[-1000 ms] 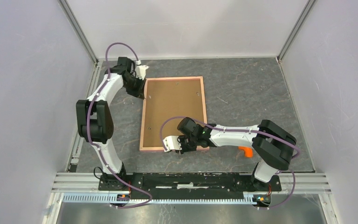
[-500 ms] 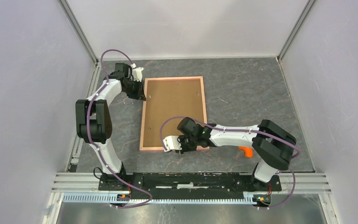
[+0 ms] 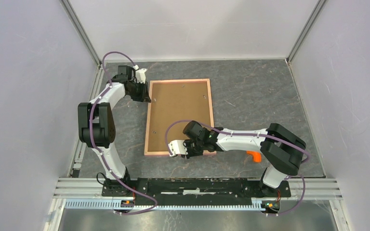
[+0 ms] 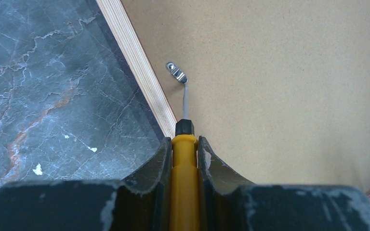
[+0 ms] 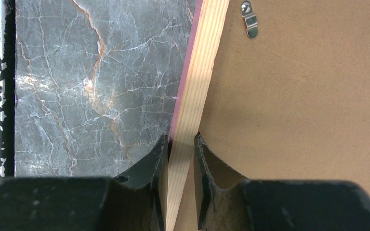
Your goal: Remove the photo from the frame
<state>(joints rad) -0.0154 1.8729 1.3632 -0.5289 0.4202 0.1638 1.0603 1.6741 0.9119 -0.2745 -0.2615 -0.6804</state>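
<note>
Seemingly screwdriver (image 4: pixel 184 178) in left gripper (image 4: pixel 184 141), frame (image 3: pixel 178 115) face-down

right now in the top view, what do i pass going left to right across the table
left tool holding a yellow screwdriver → frame → orange piece; right tool overlaps the frame, left out

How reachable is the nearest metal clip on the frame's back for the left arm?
Probably yes: the screwdriver in its fingers appears to touch the clip on the frame, nothing between.
</note>
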